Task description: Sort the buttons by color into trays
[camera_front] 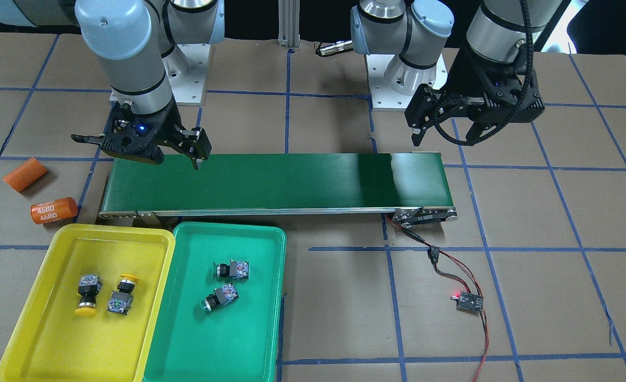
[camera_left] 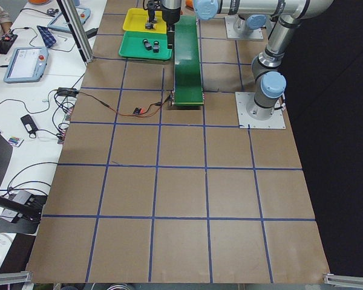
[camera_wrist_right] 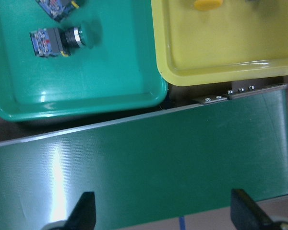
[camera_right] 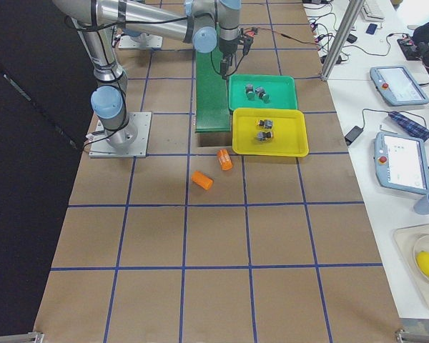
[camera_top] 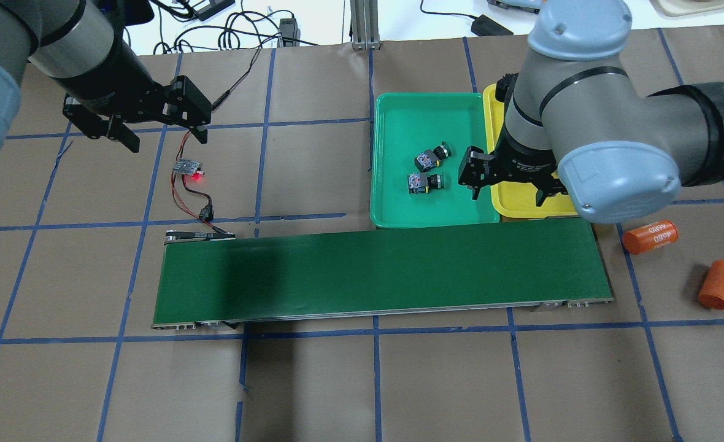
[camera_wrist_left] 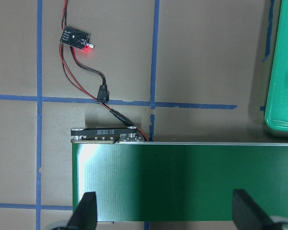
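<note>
**Buttons [camera_front: 121,295]: positions logged**

Two yellow buttons [camera_front: 87,293] [camera_front: 121,295] lay on their sides, just beside each other, in the yellow tray [camera_front: 53,339]. Two green buttons [camera_front: 232,269] [camera_front: 220,297] lay on their sides, near each other, in the green tray [camera_front: 212,345]. The trays sat edge to edge, just beside the conveyor belt [camera_front: 292,180].

The right hand [camera_wrist_right: 164,211] was released and held nothing, above the belt end by the trays. The left hand [camera_wrist_left: 165,208] was also released and empty, above the opposite belt end, near a wired circuit board [camera_front: 467,301] with a red light on.

Two orange cylinders [camera_front: 25,174] [camera_front: 54,210], one marked 4680, lay on the table [camera_front: 530,318] beside the yellow tray.
</note>
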`<move>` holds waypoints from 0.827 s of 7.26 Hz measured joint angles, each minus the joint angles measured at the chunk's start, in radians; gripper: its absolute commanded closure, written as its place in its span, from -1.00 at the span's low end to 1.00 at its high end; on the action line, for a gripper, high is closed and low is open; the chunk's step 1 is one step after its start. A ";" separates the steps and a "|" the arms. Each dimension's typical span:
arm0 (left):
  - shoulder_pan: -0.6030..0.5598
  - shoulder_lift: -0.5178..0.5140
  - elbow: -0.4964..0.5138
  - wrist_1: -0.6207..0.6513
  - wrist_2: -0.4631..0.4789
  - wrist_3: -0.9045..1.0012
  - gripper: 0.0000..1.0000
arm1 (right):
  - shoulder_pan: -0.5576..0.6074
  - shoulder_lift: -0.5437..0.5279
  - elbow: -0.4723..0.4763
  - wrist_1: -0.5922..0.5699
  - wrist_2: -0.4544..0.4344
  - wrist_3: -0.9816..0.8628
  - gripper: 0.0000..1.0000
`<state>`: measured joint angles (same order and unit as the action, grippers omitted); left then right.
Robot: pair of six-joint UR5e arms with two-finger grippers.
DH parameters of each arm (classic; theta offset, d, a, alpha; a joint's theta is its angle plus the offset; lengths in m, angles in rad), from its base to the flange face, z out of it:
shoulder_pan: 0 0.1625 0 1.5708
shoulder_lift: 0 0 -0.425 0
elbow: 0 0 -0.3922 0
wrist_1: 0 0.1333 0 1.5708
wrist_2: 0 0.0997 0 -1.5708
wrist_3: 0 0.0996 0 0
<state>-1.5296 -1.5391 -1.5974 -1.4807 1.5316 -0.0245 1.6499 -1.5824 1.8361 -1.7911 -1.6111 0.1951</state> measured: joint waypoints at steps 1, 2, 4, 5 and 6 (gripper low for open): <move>0.000 0.001 -0.001 0.014 -0.001 -0.001 -1.00 | -0.029 -0.039 0.000 0.069 -0.009 -0.114 -1.00; 0.001 0.004 -0.001 0.019 -0.002 -0.001 -1.00 | -0.070 -0.080 -0.001 0.135 -0.009 -0.203 -1.00; 0.001 0.001 0.001 0.023 -0.002 0.000 -1.00 | -0.114 -0.156 -0.013 0.234 -0.004 -0.252 -1.00; 0.000 -0.002 0.001 0.023 -0.002 0.000 -1.00 | -0.120 -0.177 -0.039 0.249 -0.006 -0.255 -1.00; 0.000 0.000 -0.002 0.023 -0.002 0.000 -1.00 | -0.122 -0.180 -0.066 0.251 -0.006 -0.256 -1.00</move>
<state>-1.5293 -1.5392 -1.5993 -1.4577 1.5301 -0.0246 1.5277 -1.7625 1.7698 -1.5399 -1.6173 -0.0606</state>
